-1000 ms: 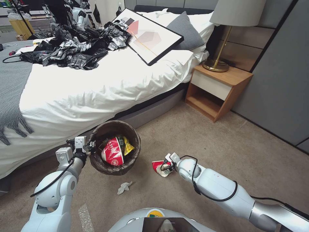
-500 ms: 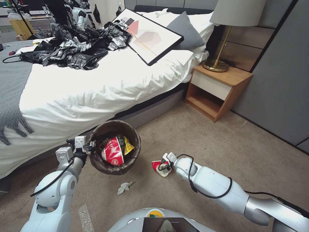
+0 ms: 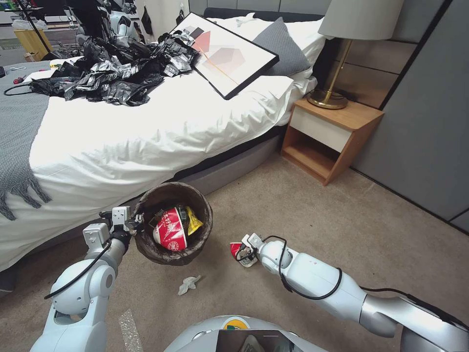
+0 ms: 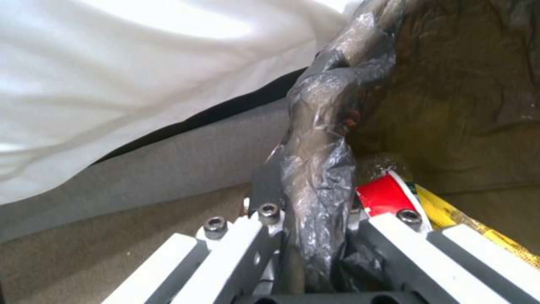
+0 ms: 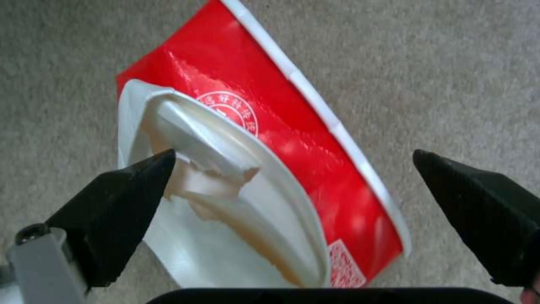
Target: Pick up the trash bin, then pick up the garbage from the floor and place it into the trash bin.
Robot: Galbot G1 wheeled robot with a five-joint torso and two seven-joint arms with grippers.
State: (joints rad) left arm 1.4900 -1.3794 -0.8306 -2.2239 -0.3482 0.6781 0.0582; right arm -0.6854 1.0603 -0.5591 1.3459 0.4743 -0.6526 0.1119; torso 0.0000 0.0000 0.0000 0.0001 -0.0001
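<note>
Bare carpet [image 3: 312,210] lies open right of the bin [image 3: 202,232]; the bed [image 3: 146,137] blocks its far side.

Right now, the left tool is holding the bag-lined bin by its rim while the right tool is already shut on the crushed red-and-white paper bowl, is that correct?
Not quite: the right tool is open, its fingers either side of the crushed red-and-white paper bowl, per the right wrist view. The left tool does grip the bin's rim.

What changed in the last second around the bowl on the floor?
The right gripper moved a little further left over the crushed bowl, jaws open either side of it, nothing grasped. The left gripper stayed shut on the bin rim. The tissue lay unmoved.
</note>
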